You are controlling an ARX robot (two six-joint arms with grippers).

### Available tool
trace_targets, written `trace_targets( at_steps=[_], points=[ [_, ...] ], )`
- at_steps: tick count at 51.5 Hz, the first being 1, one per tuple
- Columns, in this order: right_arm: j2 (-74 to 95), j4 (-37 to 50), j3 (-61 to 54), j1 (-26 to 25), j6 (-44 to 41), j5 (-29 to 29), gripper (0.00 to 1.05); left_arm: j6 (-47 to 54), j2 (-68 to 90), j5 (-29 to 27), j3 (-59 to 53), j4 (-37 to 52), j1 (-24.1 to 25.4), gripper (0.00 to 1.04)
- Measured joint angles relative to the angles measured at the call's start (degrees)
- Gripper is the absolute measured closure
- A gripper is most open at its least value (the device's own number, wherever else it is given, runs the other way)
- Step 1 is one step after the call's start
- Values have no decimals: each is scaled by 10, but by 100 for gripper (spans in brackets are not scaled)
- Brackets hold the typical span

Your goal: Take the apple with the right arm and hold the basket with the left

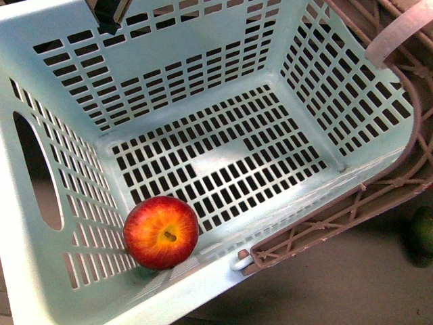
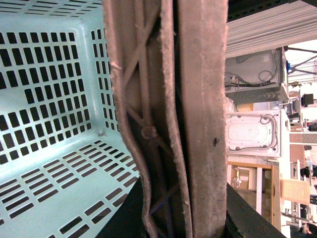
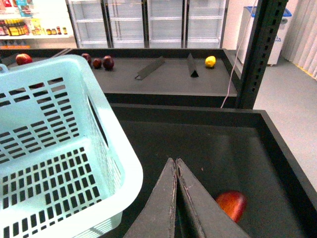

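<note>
**Apple at Rest in the Basket, Handles Gripped**

The two brown handles (image 2: 163, 124) of the basket (image 1: 203, 81) are brought together and clamped between the fingers of the left tool (image 2: 181, 220). This grip is judged to be what holds the basket steady.

Only one thing is contained. The apple (image 1: 161, 232) lies on the slotted floor in the near-left corner, against the left wall, with its stem dimple up. That corner is judged to be the lowest.

The right tool (image 3: 175, 166) is closed to a narrow wedge with nothing between its fingers. It is held outside the basket, beyond its far side, over the dark desk (image 3: 223, 144), where a red fruit (image 3: 232, 204) lies. A green fruit (image 1: 423, 233) is seen outside the basket, at the right.
</note>
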Motion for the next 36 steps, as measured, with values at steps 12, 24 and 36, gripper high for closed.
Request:
trace_targets(
  at_steps=[12, 24, 36],
  points=[
    [-81, -73, 0, 0, 0, -1, 103, 0, 0, -1, 0, 0, 0, 87],
    [-152, -143, 0, 0, 0, -1, 103, 0, 0, -1, 0, 0, 0, 87],
    [-187, -178, 0, 0, 0, -1, 103, 0, 0, -1, 0, 0, 0, 87]
  ],
)
